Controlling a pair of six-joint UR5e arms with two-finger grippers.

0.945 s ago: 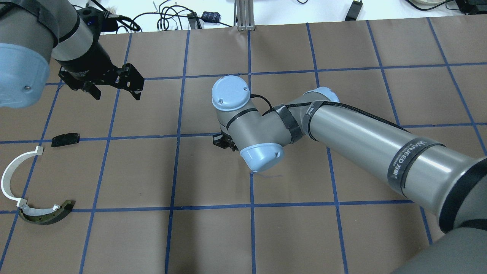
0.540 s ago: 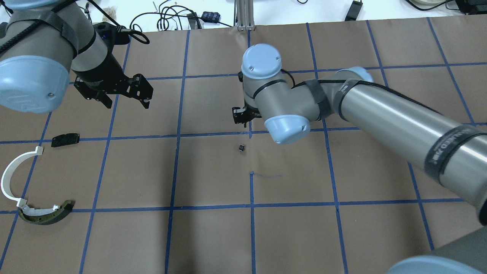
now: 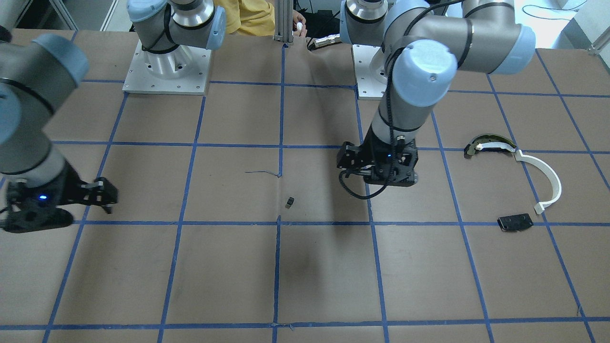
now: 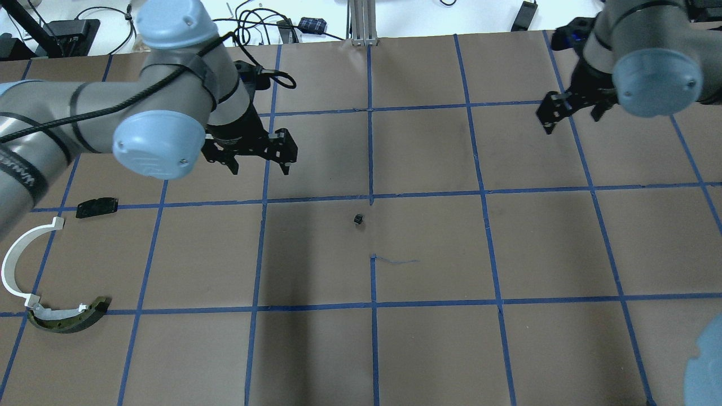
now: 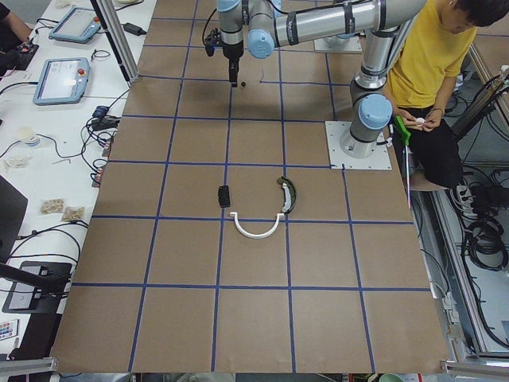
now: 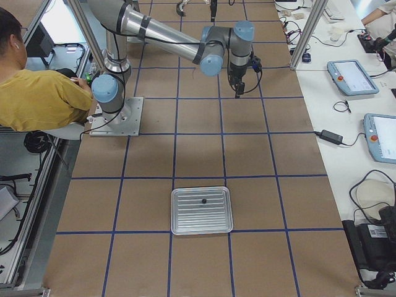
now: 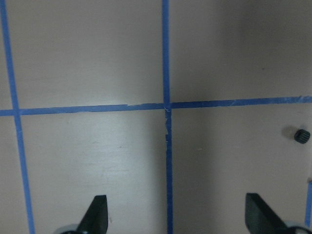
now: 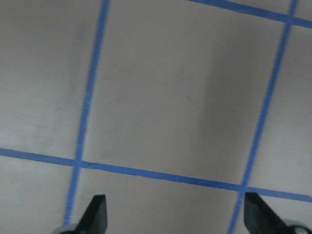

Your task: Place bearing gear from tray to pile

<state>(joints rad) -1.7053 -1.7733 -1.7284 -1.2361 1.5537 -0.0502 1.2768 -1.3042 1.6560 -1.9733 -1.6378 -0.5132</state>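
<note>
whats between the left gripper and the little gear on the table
Only bare brown paper with blue grid tape. In the overhead view no other part lies between the left gripper and the gear.

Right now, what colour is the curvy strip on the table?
White. The curved strip shows best in the overhead view.

bearing gear [image 4: 357, 219]: small, black, loose on table [image 4: 428, 349] | pile [image 4: 97, 207]: well apart | tray [image 6: 185, 218]: silver
</note>
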